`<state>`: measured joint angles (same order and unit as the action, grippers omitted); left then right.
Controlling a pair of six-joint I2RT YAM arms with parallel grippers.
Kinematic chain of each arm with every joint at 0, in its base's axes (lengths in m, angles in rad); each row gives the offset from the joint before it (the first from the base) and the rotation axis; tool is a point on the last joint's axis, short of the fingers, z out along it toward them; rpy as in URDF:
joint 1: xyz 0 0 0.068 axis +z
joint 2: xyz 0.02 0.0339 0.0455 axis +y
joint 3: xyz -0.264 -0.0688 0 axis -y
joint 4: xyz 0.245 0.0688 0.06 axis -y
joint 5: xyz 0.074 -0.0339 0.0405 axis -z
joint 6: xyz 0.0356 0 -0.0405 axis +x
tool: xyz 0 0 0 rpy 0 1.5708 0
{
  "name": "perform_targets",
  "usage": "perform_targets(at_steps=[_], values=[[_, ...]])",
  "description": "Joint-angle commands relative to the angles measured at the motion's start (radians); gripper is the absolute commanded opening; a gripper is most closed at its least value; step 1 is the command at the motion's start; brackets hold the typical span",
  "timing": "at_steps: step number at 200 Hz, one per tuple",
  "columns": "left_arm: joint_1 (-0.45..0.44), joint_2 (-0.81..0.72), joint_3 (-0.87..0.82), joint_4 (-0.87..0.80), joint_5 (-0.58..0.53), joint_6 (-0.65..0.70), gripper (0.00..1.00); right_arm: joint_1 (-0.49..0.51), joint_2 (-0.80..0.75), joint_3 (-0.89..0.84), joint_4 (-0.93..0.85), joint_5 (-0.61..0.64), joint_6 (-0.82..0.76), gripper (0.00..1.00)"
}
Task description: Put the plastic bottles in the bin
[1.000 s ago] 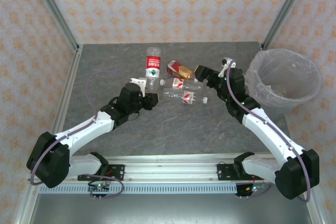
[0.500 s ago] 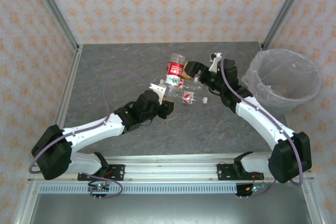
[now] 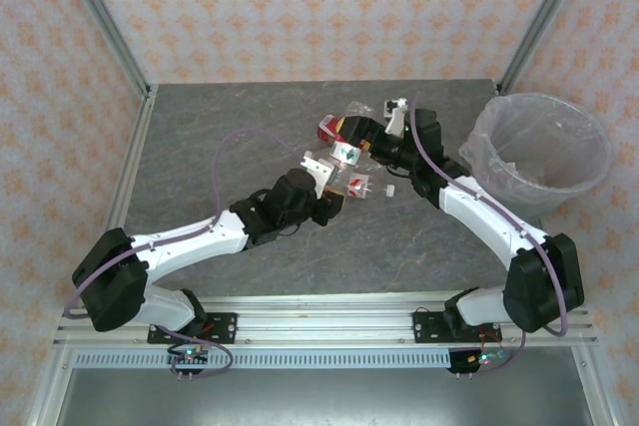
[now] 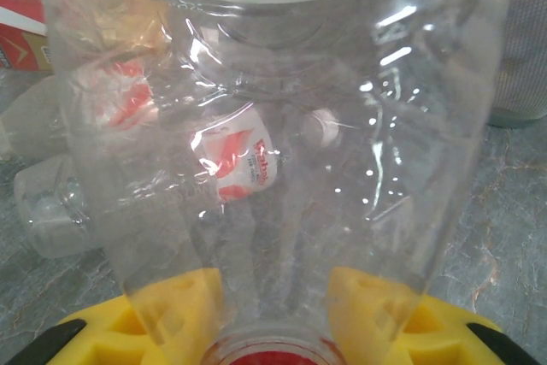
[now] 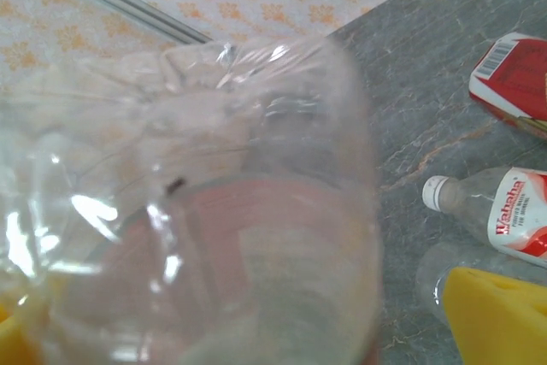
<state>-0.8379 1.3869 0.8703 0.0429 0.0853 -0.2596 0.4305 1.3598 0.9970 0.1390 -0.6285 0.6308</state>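
Mid-table | bottle (image 4: 273,126) cap-end in left jaws | axis near-far, base prob. far

The bottle (image 4: 282,83) is seen as clear, glossy, dented plastic. The table (image 3: 200,137) is finished like matt, veined grey stone. The bin (image 3: 544,209) is lined with thin, crinkled clear film.

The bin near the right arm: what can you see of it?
The bin is a round, pale grey-white wastebasket lined with a thin clear plastic bag that crinkles over its rim. It stands upright on the right side of the grey table, mouth open upward, close beside the right arm.
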Motion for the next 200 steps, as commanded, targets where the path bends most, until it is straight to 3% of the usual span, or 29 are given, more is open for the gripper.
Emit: perform_targets(at_steps=[1,50,133,200], values=[[-0.008,0.019,0.038,-0.018,0.021,0.029,0.0,0.025,0.008,0.044,0.012,0.015,-0.036,0.99],[-0.009,0.032,0.047,-0.01,0.019,0.022,0.0,0.032,0.047,0.042,0.004,0.037,-0.005,0.98],[-0.009,0.052,0.066,-0.04,0.02,0.026,0.0,0.034,0.056,0.046,-0.019,0.032,-0.003,0.66],[-0.007,0.072,0.087,-0.049,0.023,0.023,0.02,0.033,0.038,0.035,-0.055,0.096,-0.04,0.54]])
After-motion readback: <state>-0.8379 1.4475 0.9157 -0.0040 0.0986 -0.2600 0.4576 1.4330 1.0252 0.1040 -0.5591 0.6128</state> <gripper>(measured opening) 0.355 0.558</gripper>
